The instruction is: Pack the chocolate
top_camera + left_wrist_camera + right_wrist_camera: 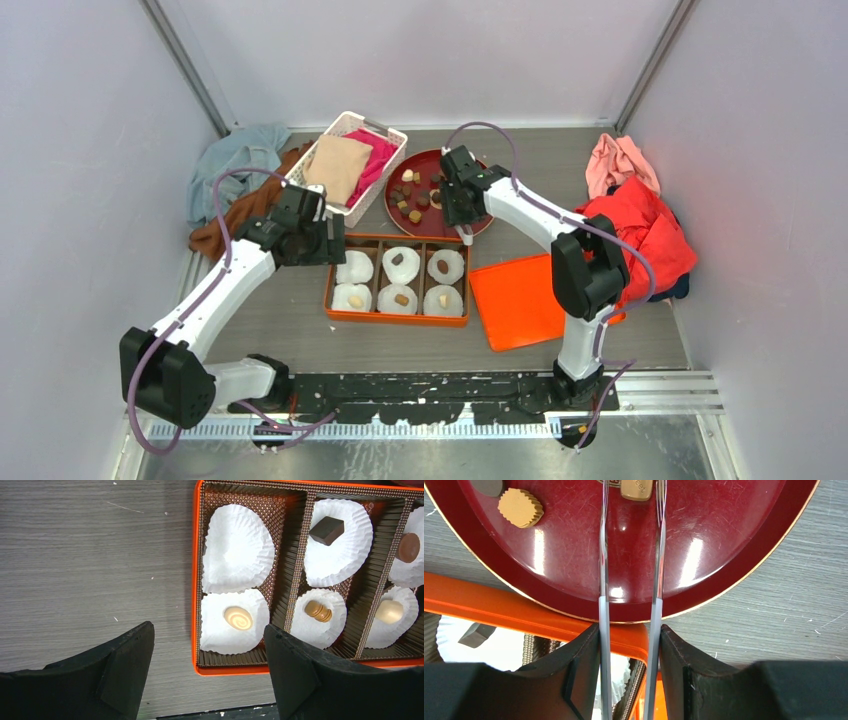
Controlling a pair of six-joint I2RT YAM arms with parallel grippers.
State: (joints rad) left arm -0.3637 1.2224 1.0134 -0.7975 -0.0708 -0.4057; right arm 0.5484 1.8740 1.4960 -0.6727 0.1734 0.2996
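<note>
Several loose chocolates (415, 195) lie on a red plate (420, 224). An orange box (330, 290) holds six white paper cups. Five carry a chocolate, such as a cream swirl (238, 618) and a dark block (326, 530); the far left cup (239, 550) is empty. My right gripper (460, 210) (630, 630) is shut on thin metal tongs (603, 580). Their tips reach over the plate (704, 595) to a caramel piece (636, 489), but I cannot tell if they touch it. My left gripper (325, 240) (207, 630) is open and empty over the box's left edge.
An orange lid (518, 300) lies flat right of the box. A white basket (390, 135) with cloths stands behind the box, left of the plate. Blue and brown cloths (235, 165) are piled at the far left, red and pink ones (640, 225) at the right.
</note>
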